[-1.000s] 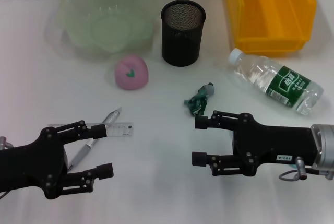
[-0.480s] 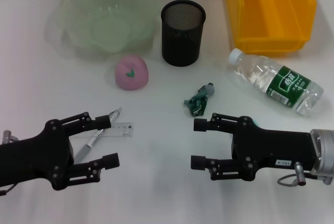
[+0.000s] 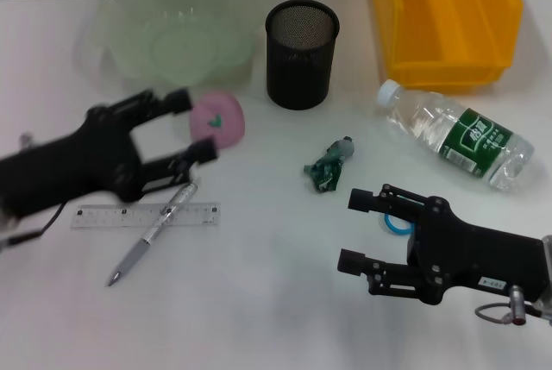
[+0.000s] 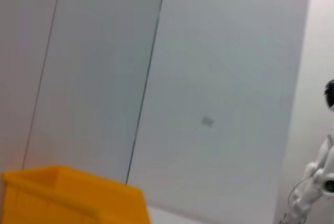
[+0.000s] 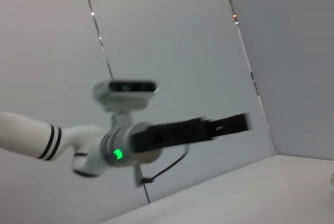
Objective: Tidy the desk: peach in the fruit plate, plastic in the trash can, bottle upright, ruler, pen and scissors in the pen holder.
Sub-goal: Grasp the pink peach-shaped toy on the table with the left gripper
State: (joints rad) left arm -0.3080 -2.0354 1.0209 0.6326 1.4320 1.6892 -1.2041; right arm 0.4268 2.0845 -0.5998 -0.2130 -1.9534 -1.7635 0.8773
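The pink peach [image 3: 224, 120] lies in front of the pale green fruit plate [image 3: 116, 8]. My left gripper [image 3: 197, 125] is open, its fingertips at the peach's left side, one behind it and one in front. The clear ruler [image 3: 103, 216] and silver pen [image 3: 155, 230] lie crossed below it. Crumpled green plastic [image 3: 329, 165] lies mid-table. The bottle [image 3: 457, 133] lies on its side at the right. My right gripper [image 3: 350, 230] is open and empty near the front right. A blue loop [image 3: 394, 223] shows partly behind its fingers.
The black mesh pen holder [image 3: 301, 53] stands at the back centre. The yellow bin [image 3: 446, 16] stands at the back right and also shows in the left wrist view [image 4: 73, 198]. The right wrist view shows my left arm [image 5: 125, 148] before a grey wall.
My left gripper has moved from the front edge away to the peach, uncovering the ruler and pen. My right gripper has drawn back to the right, uncovering the blue loop.
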